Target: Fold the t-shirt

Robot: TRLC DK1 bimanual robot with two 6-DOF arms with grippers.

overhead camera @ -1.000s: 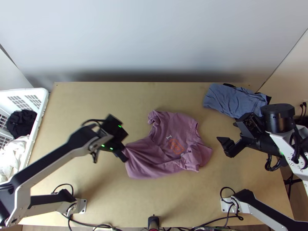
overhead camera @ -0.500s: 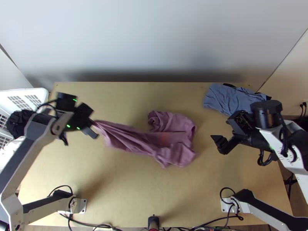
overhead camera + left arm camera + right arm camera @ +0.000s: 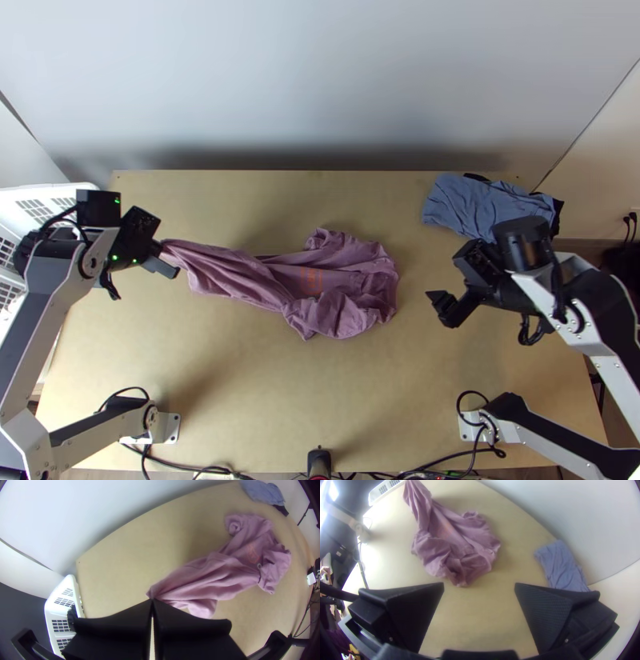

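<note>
At the far left of the top view, my left gripper [image 3: 168, 258] is shut on an end of the pink t-shirt [image 3: 344, 280]. The cloth stretches from there in a twisted band to a bunched, rumpled part mid-table, with an orange print partly showing. In the left wrist view, the left gripper [image 3: 152, 600] pinches a gathered corner of the t-shirt [image 3: 213, 576]. To the right of the cloth, my right gripper [image 3: 445, 298] holds nothing. In the right wrist view, the right gripper [image 3: 479, 588] stands open, its fingers wide apart, with the t-shirt [image 3: 453, 546] beyond them.
A blue folded cloth [image 3: 480, 210] lies at the table's back right, with something black under it. A white basket [image 3: 48, 192] with dark clothing stands at the left edge, partly behind the left arm. Bare tabletop [image 3: 320, 384] lies in front of the t-shirt.
The left gripper has moved left and slightly up the picture, dragging the t-shirt's end and stretching it; the rest of the shirt slid left. The right gripper has shifted slightly left.
</note>
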